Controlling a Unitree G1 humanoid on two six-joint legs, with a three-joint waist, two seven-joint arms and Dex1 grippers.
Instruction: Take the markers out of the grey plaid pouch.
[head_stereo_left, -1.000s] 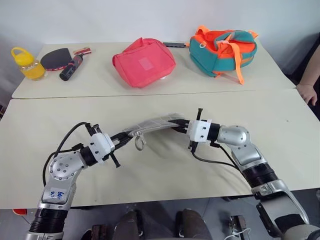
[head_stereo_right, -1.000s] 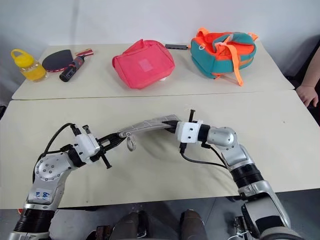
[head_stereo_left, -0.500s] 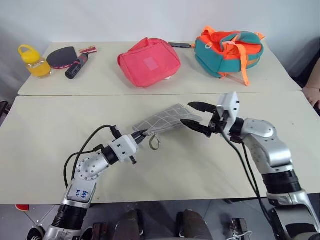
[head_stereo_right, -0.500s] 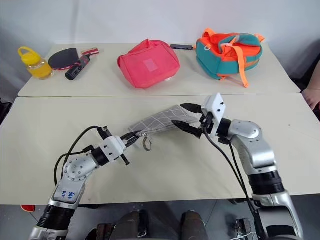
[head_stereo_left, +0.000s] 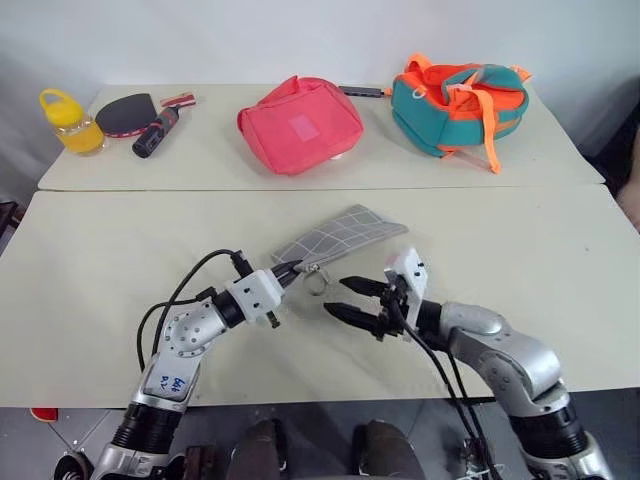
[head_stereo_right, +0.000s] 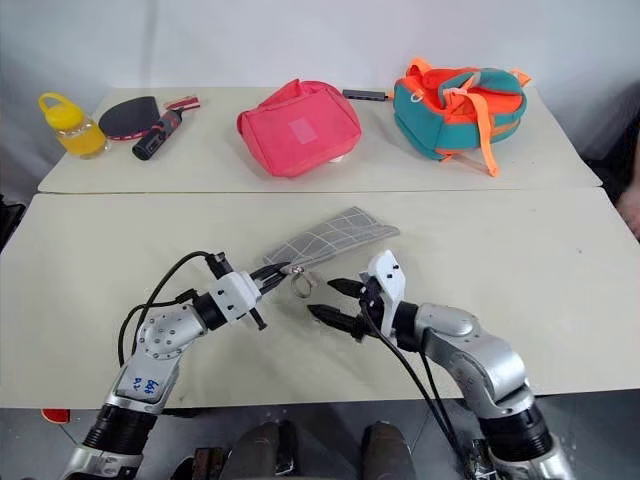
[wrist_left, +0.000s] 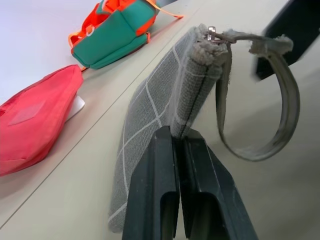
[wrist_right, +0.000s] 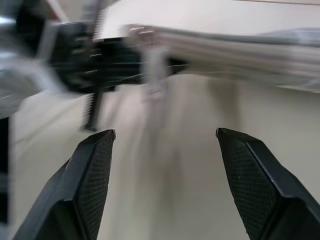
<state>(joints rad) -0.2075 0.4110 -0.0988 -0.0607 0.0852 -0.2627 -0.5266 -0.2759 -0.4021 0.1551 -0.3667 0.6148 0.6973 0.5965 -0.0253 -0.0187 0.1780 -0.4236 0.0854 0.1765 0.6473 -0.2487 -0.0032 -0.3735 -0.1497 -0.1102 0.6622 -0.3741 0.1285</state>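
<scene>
Left pincer (head_stereo_left: 287, 272) pinches grey plaid pouch (head_stereo_left: 340, 236); right pincer (head_stereo_left: 345, 298) gapes.

Grey white-gridded pouch (head_stereo_left: 335, 237), pink-red bag (head_stereo_left: 297, 124), teal-and-orange backpack (head_stereo_left: 457, 102).

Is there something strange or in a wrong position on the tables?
Nothing is spilled or broken. Only the pouch looks odd: the left hand pinches one end, so it slants, far end on the near table. The right hand is open and empty beside the loop.
</scene>
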